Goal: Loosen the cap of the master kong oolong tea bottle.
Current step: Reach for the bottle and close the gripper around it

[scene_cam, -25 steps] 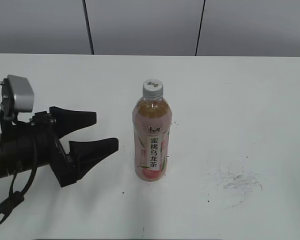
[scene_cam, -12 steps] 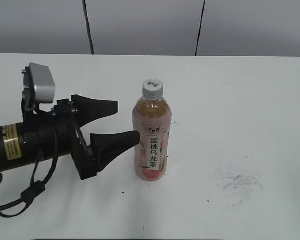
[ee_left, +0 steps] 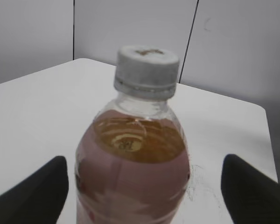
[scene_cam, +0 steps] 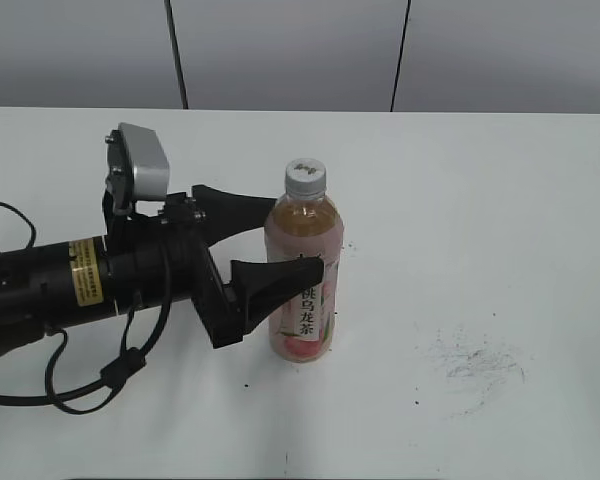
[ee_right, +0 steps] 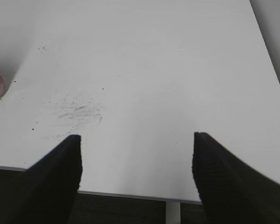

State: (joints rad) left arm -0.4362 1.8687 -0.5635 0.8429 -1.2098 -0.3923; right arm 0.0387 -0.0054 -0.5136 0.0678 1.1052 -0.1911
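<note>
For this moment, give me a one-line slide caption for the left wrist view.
Open left gripper flanks the upright tea bottle, white cap on.

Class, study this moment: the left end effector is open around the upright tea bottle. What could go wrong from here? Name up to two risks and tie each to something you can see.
1. The left end effector brackets the bottle unevenly in the exterior view; one finger may push first and tip it.
2. The fingers sit at the body, below the cap; squeezing hard could dent the thin plastic.

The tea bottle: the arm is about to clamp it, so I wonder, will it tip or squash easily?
The bottle is tall, slim and nearly full, so probably heavy yet tippable if pushed near its cap. Its thin clear plastic may dent slightly.
</note>
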